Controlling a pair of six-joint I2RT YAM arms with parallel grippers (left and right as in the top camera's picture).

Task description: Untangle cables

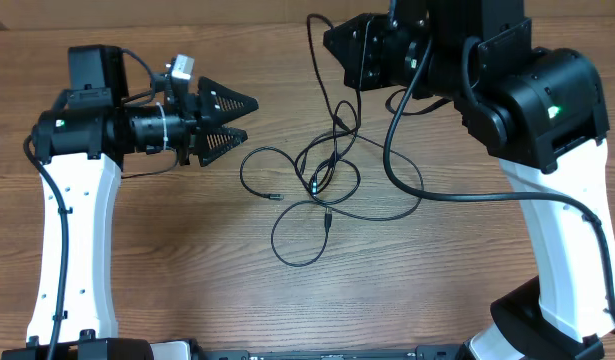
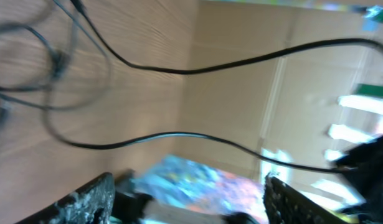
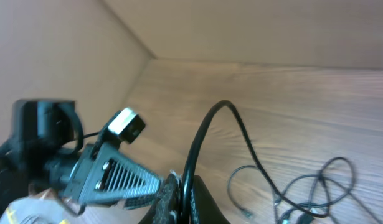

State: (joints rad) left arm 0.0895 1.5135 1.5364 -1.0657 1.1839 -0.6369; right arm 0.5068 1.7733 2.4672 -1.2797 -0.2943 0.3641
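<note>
Reaching in from the left, our left arm [image 1: 82,215] lies level above the table [image 1: 187,270], forearm stretched rightward. The left gripper [image 1: 243,118] points at the cables [image 1: 322,185] with its jaws spread and nothing between them. Our right arm [image 1: 547,100] bends over the far right side of the table, its wrist turned toward the left. The cables lie in loose overlapping loops on the wood at mid-table, between the two arms, with one strand running toward the far edge beside the right wrist.

From overhead we cannot see the right fingertips, but the right wrist view shows them. There the right gripper [image 3: 179,190] is pinched tight on one black strand of the cables, which arches up from the fingers and drops to the loops on the table. That same view catches the left gripper side-on. The left wrist view is blurred. It shows two fingers [image 2: 91,199] wide apart at the bottom edge and two black strands crossing ahead of them.
</note>
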